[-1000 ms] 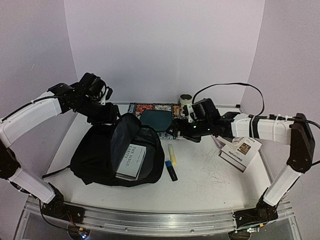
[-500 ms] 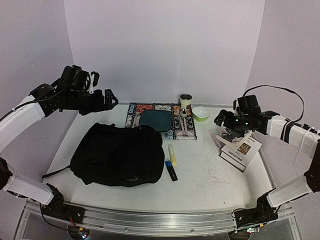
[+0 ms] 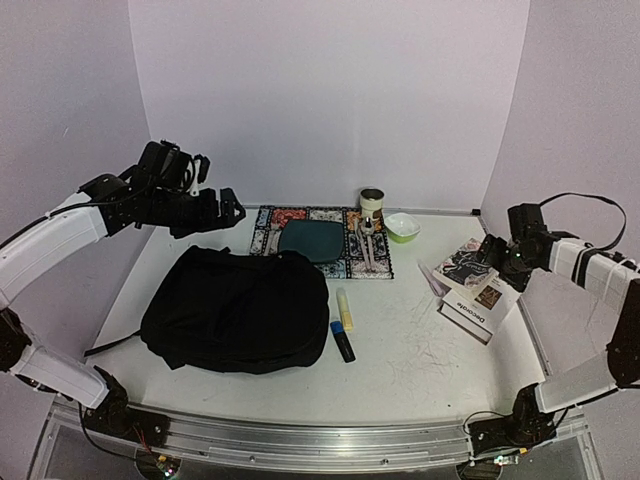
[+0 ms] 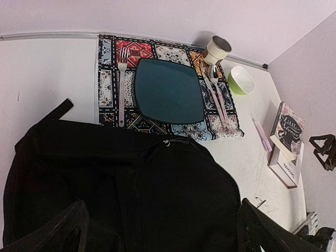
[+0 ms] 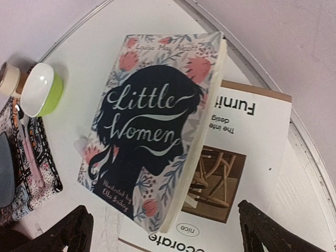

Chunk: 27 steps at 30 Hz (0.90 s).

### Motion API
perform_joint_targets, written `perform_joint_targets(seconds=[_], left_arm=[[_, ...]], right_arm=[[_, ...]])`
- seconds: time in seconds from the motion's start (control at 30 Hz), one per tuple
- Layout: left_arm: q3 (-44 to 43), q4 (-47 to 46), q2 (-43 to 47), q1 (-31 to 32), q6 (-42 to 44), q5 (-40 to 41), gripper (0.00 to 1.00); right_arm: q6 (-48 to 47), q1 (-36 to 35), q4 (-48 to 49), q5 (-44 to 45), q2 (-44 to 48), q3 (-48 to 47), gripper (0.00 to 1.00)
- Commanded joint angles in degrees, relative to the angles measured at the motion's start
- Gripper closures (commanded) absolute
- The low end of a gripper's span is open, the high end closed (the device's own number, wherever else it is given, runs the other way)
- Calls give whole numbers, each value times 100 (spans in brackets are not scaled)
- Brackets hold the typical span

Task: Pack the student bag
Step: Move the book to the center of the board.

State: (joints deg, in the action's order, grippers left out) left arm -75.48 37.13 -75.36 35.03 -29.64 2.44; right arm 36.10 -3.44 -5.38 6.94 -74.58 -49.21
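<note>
Risk noted: the right gripper (image 3: 492,252), fingers spread and empty, is hovering over a glossy paperback (image 5: 152,131) lying askew on a larger flat book (image 5: 247,157). A shallow pinch could slip off or drag both. The left gripper (image 3: 232,205), likewise released, is hanging above the student bag (image 3: 235,310), which is slumping left of centre on the table (image 3: 420,340): soft, rounded black fabric.

Teal plate (image 4: 168,89) on patterned mat (image 4: 106,86), green bowl (image 4: 240,80) nr mug (image 4: 217,50), Little Women (image 5: 147,131) atop 2nd bk (image 5: 252,152)
</note>
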Motion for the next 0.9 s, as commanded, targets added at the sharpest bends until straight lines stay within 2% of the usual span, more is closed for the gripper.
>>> perform_joint_targets(seconds=[0.0,0.07,0.23,0.43,0.67,0.87], left_arm=[[3,-352,-52,-31,-12,-177,1],[-7,-381,-88,-31,0,-220,1],[-64,-408,-167,-31,51,-418,1],[-98,-421,-202,-31,71,-526,1],[-302,-434,-379,-32,140,-759,3],[-419,-498,-578,-29,114,-1073,3]], right_arm=[[-11,204,-223,55,-334,-117,10],[-94,249,-210,-34,-592,-210,18],[-221,274,-85,-191,-1121,-414,22],[-392,274,87,-467,-1599,-496,31],[-496,273,18,-1222,-1962,-321,52],[-677,-106,-297,-1525,-1883,-63,55]])
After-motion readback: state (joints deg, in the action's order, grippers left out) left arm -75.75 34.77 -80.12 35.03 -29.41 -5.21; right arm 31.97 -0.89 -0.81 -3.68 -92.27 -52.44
